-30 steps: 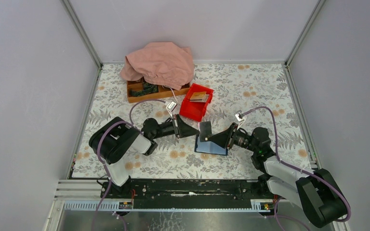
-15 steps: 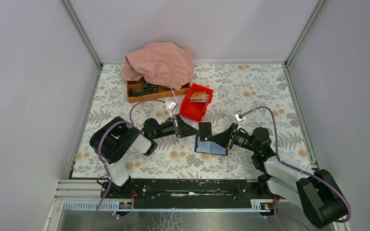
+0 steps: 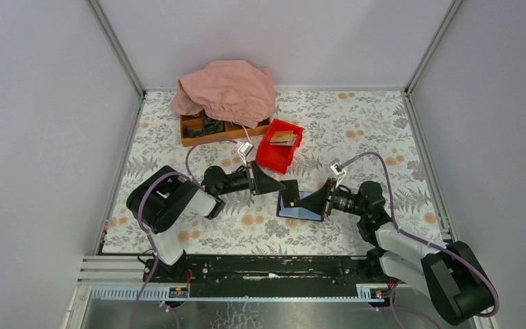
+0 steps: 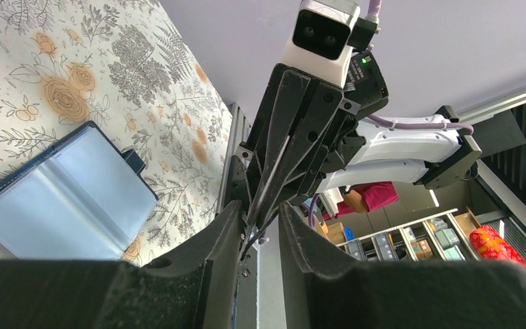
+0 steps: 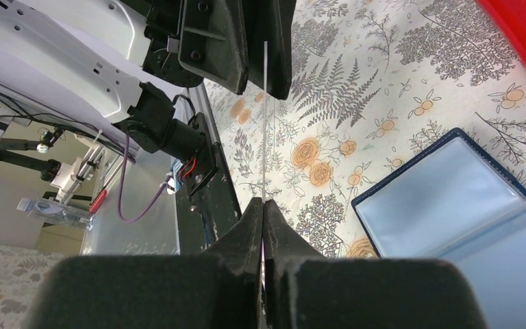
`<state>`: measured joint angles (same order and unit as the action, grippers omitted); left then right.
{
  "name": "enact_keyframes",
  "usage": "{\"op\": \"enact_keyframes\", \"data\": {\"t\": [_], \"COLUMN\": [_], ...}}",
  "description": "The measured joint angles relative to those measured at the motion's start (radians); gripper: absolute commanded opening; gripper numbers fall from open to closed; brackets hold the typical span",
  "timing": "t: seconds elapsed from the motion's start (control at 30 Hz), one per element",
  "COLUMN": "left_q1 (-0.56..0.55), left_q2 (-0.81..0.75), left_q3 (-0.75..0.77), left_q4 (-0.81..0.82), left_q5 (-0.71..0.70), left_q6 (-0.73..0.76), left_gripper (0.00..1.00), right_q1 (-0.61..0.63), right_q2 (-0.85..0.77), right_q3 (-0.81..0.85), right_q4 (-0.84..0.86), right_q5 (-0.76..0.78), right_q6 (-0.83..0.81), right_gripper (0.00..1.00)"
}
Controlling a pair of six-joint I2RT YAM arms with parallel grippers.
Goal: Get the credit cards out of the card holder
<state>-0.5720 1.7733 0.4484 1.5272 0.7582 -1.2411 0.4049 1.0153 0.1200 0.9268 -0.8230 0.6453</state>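
The card holder (image 3: pixel 304 212) lies open on the floral mat, its light blue glossy panels up; it also shows in both wrist views (image 4: pixel 61 195) (image 5: pixel 462 205). One of the credit cards (image 3: pixel 289 194), dark from above and a thin pale edge (image 5: pixel 265 123) in the right wrist view, is held roughly flat above the holder's left end. My right gripper (image 3: pixel 294 200) (image 5: pixel 263 203) is shut on its near end. My left gripper (image 3: pixel 281 186) (image 4: pixel 259 212) faces it from the left, open, with the card's edge (image 4: pixel 272 171) reaching toward the gap between its fingers.
A red bin (image 3: pixel 274 156) holding a small card-like item stands just behind the grippers. Further back is a wooden tray (image 3: pixel 202 137) partly under a pink cloth (image 3: pixel 227 88). Walls enclose the mat on three sides.
My right gripper has shut on the card. My left gripper has then opened and let go of it. The card has moved slightly toward the front.
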Motion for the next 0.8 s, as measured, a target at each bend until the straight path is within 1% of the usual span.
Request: {"op": "enact_keyframes", "data": {"t": [0.07, 0.2, 0.27, 0.3, 0.33, 0.6, 0.63, 0.67, 0.7, 0.77, 0.8], "left_q1": [0.004, 0.015, 0.02, 0.023, 0.024, 0.03, 0.03, 0.03, 0.03, 0.035, 0.039], "left_q2": [0.0, -0.006, -0.012, -0.016, -0.019, -0.02, -0.02, -0.02, -0.02, -0.02, -0.021], "left_q3": [0.001, 0.002, 0.004, 0.006, 0.006, 0.01, 0.01, 0.01, 0.01, 0.01, 0.01], "left_q4": [0.0, 0.0, -0.001, 0.0, 0.0, 0.0, 0.0, 0.0, 0.0, 0.0, 0.0], "left_q5": [0.004, 0.007, 0.011, 0.013, 0.014, 0.031, 0.031, 0.032, 0.032, 0.033, 0.034], "left_q6": [0.0, -0.001, -0.002, -0.003, -0.004, 0.0, 0.0, 0.0, 0.0, 0.001, 0.001], "left_gripper": [0.32, 0.22, 0.12, 0.08, 0.0, 0.0, 0.0, 0.0, 0.0, 0.0, 0.0], "right_q1": [0.0, 0.0, 0.0, 0.0, 0.0, 0.0, 0.0, 0.0, 0.0, 0.0, 0.0], "right_q2": [0.007, 0.021, 0.028, 0.03, 0.033, 0.055, 0.058, 0.06, 0.063, 0.063, 0.062], "right_q3": [0.0, 0.0, 0.0, 0.0, 0.0, 0.0, 0.0, 0.0, 0.0, 0.0, 0.0], "right_q4": [0.001, 0.006, 0.008, 0.009, 0.011, 0.04, 0.044, 0.047, 0.051, 0.05, 0.048], "right_q5": [-0.013, -0.033, -0.035, -0.035, -0.036, -0.045, -0.045, -0.045, -0.043, -0.032, -0.024], "right_q6": [0.0, 0.0, 0.001, 0.001, 0.001, 0.011, 0.011, 0.012, 0.013, 0.014, 0.014], "right_gripper": [0.0, 0.0, 0.0, 0.0, 0.0, 0.0, 0.05, 0.18, 0.27, 0.38, 0.41]}}
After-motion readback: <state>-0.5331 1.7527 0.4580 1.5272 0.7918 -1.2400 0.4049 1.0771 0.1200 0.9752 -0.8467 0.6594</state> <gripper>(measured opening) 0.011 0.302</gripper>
